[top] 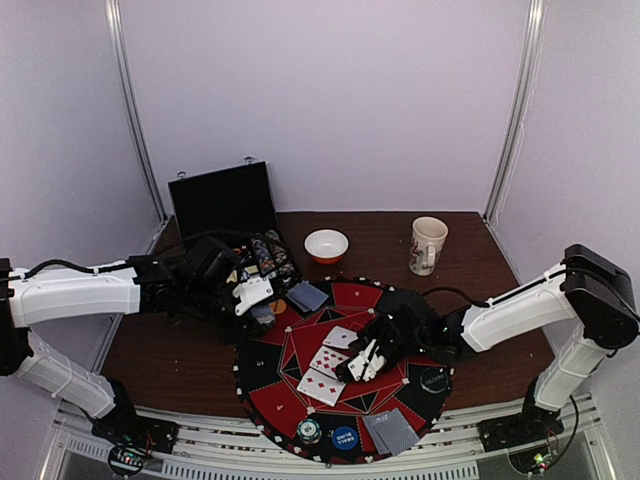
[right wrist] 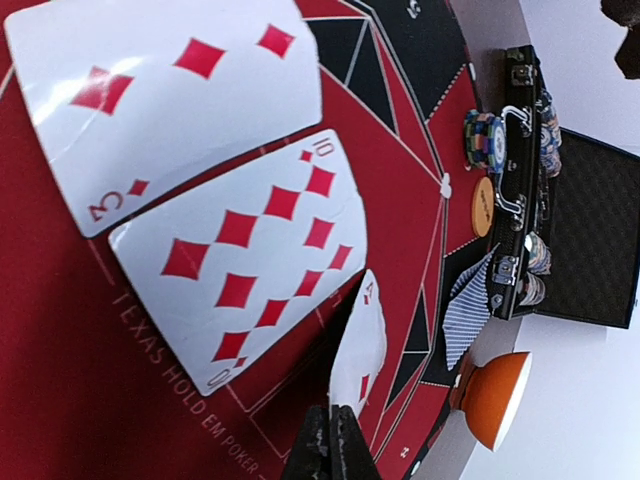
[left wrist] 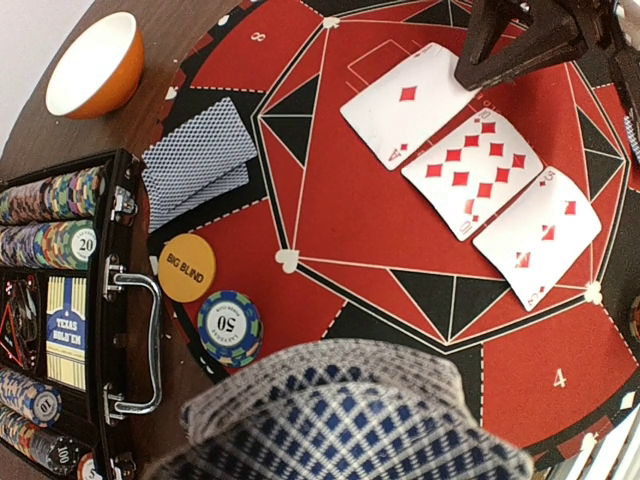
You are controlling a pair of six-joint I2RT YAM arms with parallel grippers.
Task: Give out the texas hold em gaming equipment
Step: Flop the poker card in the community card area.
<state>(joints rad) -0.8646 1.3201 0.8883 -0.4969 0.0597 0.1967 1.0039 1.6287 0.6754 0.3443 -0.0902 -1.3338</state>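
Three face-up diamond cards lie in a row on the round mat (top: 265,385): an ace (left wrist: 405,105), a ten (left wrist: 472,170) and a low card (left wrist: 540,235). My right gripper (right wrist: 330,440) is shut on the edge of the ace (right wrist: 360,340) and tilts it up beside the ten (right wrist: 250,260). It also shows in the top view (top: 358,358). My left gripper (top: 255,295) holds a stack of blue-backed cards (left wrist: 350,420) over the mat's left edge; its fingers are hidden. An orange Big Blind disc (left wrist: 186,267) and a blue 50 chip (left wrist: 229,326) lie nearby.
The open black briefcase (top: 225,200) with several chip rows (left wrist: 50,195) stands at the back left. Face-down card pairs lie at the mat's far left (top: 307,296) and near edge (top: 390,432). More discs (top: 344,438) lie near them. A bowl (top: 326,245) and a mug (top: 428,245) stand behind.
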